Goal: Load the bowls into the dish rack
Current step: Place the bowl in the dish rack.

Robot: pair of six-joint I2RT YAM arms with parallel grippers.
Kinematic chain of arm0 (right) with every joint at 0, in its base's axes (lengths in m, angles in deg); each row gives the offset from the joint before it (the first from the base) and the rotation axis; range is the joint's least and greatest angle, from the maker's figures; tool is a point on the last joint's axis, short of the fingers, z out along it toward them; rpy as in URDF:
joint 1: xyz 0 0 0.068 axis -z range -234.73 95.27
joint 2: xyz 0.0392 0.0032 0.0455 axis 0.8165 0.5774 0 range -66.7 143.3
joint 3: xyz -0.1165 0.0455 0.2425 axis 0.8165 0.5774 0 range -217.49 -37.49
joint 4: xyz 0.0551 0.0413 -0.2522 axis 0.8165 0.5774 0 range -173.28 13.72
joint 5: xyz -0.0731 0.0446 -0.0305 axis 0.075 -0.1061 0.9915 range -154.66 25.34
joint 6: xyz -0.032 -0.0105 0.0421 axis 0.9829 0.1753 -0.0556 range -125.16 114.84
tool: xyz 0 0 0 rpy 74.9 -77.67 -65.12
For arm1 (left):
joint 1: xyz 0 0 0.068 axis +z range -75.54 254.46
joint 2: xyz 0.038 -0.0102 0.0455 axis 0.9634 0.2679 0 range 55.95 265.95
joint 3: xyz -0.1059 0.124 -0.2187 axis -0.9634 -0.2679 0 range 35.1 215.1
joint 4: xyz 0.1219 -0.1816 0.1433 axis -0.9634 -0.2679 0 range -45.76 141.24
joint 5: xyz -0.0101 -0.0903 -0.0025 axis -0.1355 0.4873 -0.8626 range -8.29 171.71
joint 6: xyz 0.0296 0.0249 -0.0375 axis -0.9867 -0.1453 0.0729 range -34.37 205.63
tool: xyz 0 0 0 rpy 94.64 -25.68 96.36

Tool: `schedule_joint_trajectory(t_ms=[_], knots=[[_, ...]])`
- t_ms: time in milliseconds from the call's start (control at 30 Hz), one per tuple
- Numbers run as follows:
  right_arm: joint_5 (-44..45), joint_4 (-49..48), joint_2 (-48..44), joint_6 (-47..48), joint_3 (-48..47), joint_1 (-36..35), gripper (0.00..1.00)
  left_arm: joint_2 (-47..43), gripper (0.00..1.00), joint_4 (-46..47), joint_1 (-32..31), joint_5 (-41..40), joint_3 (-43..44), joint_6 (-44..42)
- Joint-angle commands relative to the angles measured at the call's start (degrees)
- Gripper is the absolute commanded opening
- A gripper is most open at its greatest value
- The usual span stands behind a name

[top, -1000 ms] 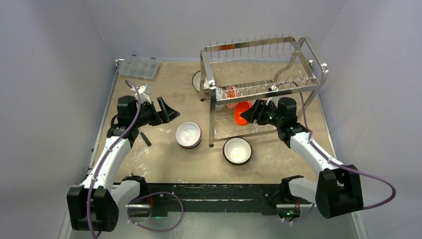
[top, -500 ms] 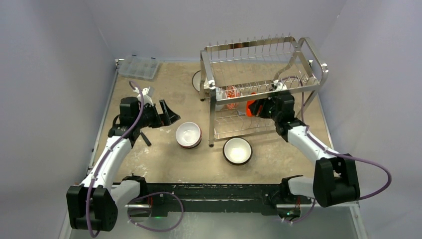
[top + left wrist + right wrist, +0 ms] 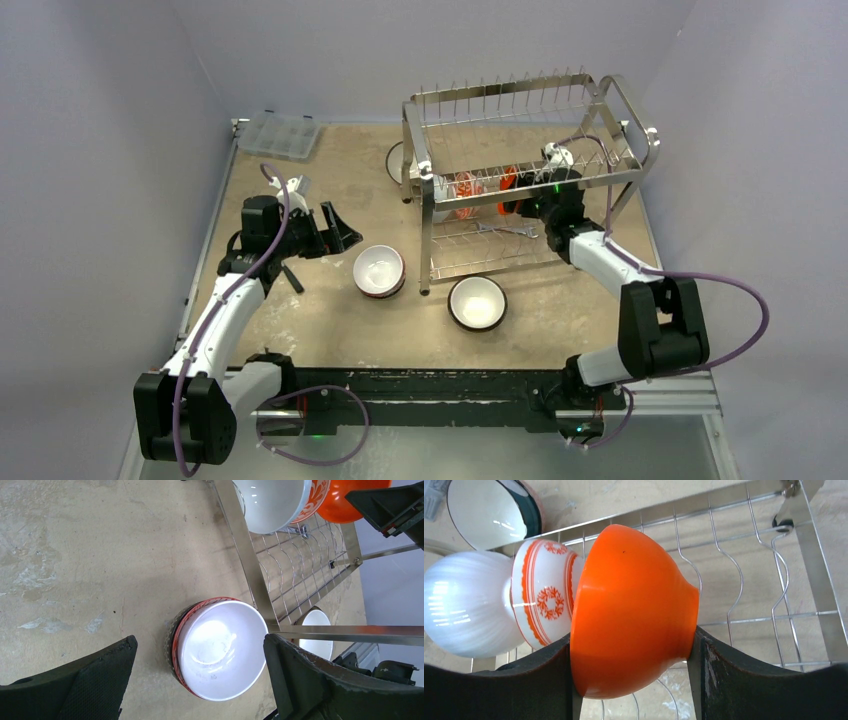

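Observation:
My right gripper (image 3: 634,680) is shut on the plain orange bowl (image 3: 629,610), holding it on edge inside the lower tier of the dish rack (image 3: 520,150). The bowl stands beside a red-and-white patterned bowl (image 3: 544,600) and a white ribbed bowl (image 3: 466,610) in the rack. From above, the right gripper (image 3: 520,203) is under the rack's upper tier. My left gripper (image 3: 200,680) hangs open above the table, its fingers pointing toward a red-rimmed white bowl (image 3: 220,655) without touching it. A second white-inside, dark-outside bowl (image 3: 477,302) sits in front of the rack.
Another bowl (image 3: 395,160) rests on the table behind the rack's left end. A clear plastic compartment box (image 3: 283,135) lies at the back left corner. The rack's front leg (image 3: 427,250) stands close to the red-rimmed bowl (image 3: 379,270).
The right arm has carried the orange bowl from the rack's front edge deeper into the lower tier, a little apart from the patterned bowl. The left arm has hardly moved.

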Motion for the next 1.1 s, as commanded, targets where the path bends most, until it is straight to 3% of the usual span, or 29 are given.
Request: schedule_joint_trajectory(t_ms=[0,200,633,1067], knots=[[0.95,-4.39,1.15,3.99,-5.13,0.35,0.00,-0.30,0.95,1.20,-0.33,-0.20,-0.03,-1.34],[1.70,-5.91,4.31,7.63,-7.32,0.35,0.00,-0.10,0.95,1.24,-0.28,-0.13,-0.04,-1.43],[-0.88,-0.34,13.22,12.56,-14.76,0.09,0.00,0.14,0.95,1.50,-0.30,0.66,-0.13,-1.34],[2.59,4.81,16.95,17.18,-17.33,-2.95,0.00,-0.02,0.94,0.70,-0.30,0.24,0.39,-2.19]])
